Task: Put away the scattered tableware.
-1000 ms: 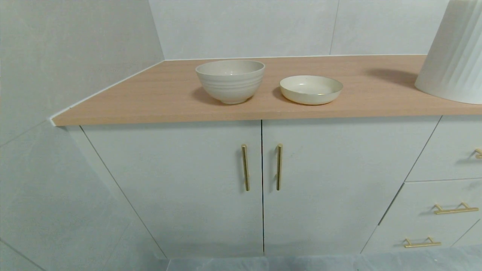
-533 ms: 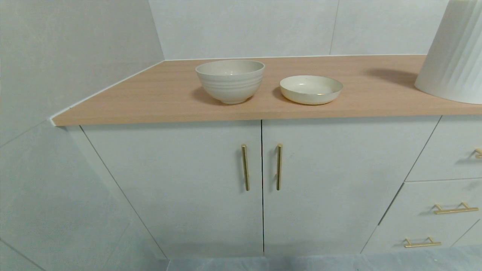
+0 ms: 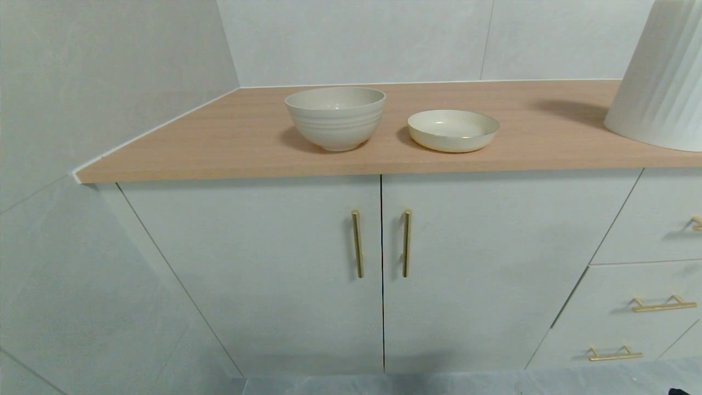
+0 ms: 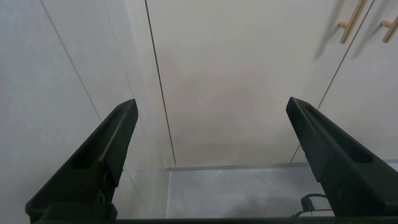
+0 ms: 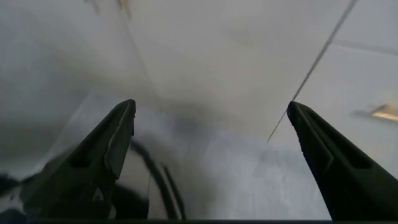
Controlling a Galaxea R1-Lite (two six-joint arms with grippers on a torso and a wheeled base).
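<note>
White ribbed vessel [image 3: 663,77]: cropped at top and right edges. Topmost drawer handle [image 3: 697,222]: cut at right edge. Dark speck [image 3: 680,391], bottom corner: unidentifiable. Left gripper [image 4: 211,101], right gripper [image 5: 211,103]: finger bases out of frame. Gold handle [image 5: 387,112]: blurred.

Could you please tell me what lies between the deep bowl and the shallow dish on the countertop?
Nothing: in the head view, only bare countertop separates the deep bowl from the shallow dish.
</note>
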